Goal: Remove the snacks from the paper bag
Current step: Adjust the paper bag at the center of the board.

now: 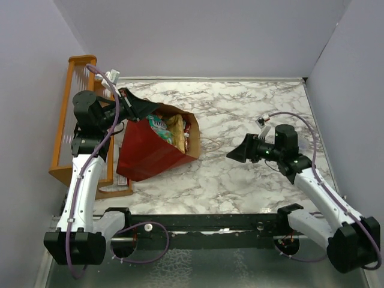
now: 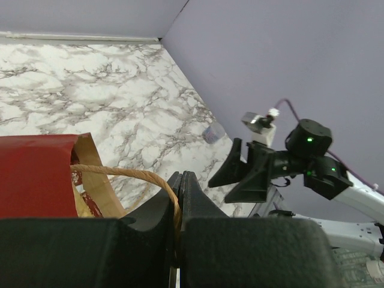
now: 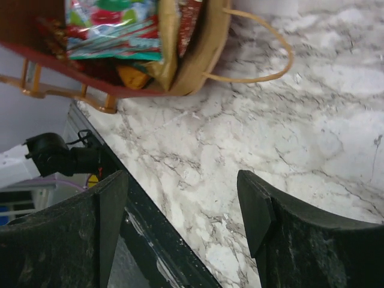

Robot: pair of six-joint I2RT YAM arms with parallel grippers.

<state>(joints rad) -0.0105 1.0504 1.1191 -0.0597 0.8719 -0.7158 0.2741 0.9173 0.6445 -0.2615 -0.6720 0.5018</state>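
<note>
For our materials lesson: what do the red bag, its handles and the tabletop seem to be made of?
Red bag: paper, matte dark red outside, brown kraft inside, creased folds. Handles: twisted tan paper cord, spiral strands. Tabletop: marble-look, white with grey veins; stone or printed laminate, cannot tell.

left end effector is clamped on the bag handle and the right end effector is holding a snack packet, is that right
Partly. The left end effector is clamped on the handle of the paper bag, but the right end effector is open and empty, as the right wrist view shows; the snacks lie inside the bag.
</note>
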